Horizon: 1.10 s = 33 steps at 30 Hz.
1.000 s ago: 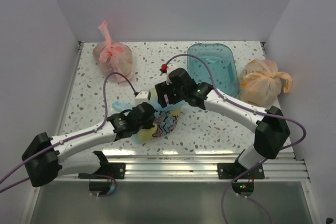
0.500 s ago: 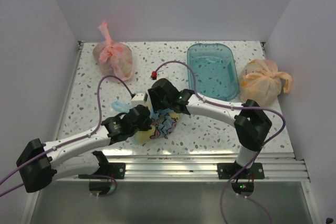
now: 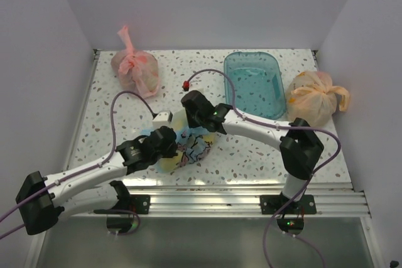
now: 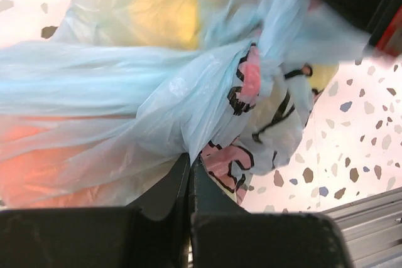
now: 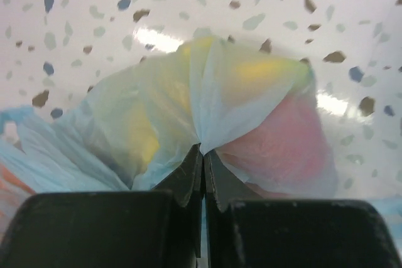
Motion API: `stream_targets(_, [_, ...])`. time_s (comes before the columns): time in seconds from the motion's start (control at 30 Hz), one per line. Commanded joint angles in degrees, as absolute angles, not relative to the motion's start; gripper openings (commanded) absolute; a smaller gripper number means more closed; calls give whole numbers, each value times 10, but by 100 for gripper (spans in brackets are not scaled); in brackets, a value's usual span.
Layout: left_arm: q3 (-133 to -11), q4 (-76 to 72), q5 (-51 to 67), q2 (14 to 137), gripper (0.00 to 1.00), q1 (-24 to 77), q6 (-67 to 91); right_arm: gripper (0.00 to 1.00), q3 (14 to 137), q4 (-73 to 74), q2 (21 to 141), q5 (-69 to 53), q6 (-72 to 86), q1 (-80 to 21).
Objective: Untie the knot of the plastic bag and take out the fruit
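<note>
The light blue plastic bag point(image 3: 193, 149) with dark and pink printing lies near the table's front, between both arms. My left gripper point(image 3: 176, 147) is shut on a fold of the bag's film point(image 4: 188, 92) at its left side. On the far side of the bag, my right gripper point(image 3: 193, 123) is shut, pinching a gathered pleat of the film point(image 5: 207, 105). Fruit shows through the film: a yellow piece point(image 5: 141, 136) and a red one point(image 5: 286, 145) in the right wrist view, a yellow one point(image 4: 166, 4) and an orange one point(image 4: 38, 161) in the left wrist view. The knot is visible where the twisted film gathers at the middle of the bag.
A tied pink bag point(image 3: 135, 68) sits at the back left, and a tied orange bag point(image 3: 314, 98) at the right. A teal tub point(image 3: 254, 81) stands at the back, right of centre. A metal rail point(image 3: 239, 196) runs along the table's front edge.
My right gripper has come down and to the left onto the bag and closed on its film. The left arm has drawn slightly left, still gripping the bag.
</note>
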State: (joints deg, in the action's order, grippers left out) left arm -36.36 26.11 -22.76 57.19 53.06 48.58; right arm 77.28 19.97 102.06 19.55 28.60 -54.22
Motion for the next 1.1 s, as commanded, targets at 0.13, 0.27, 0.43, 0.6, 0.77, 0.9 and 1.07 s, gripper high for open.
stream_targets(0.13, [-381,417,-230,491,0,532,555,0,864,208,1024,208,265,-391])
stream_targets(0.27, [-377,479,-257,435,0,532,602,0,887,224,1042,163,294,-339])
stream_targets(0.43, [-393,543,-342,385,0,530,622,0,874,229,1028,121,302,-331])
stream_targets(0.6, [-413,508,-389,415,0,523,573,11,832,226,981,59,261,-342])
stream_targets(0.77, [-417,467,-413,458,0,512,519,55,791,229,908,3,172,-384])
stream_targets(0.9, [-408,425,-410,454,0,504,469,73,805,270,877,-15,23,-433])
stream_targets(1.07, [-409,412,-403,448,0,487,441,77,821,297,879,-70,-83,-491])
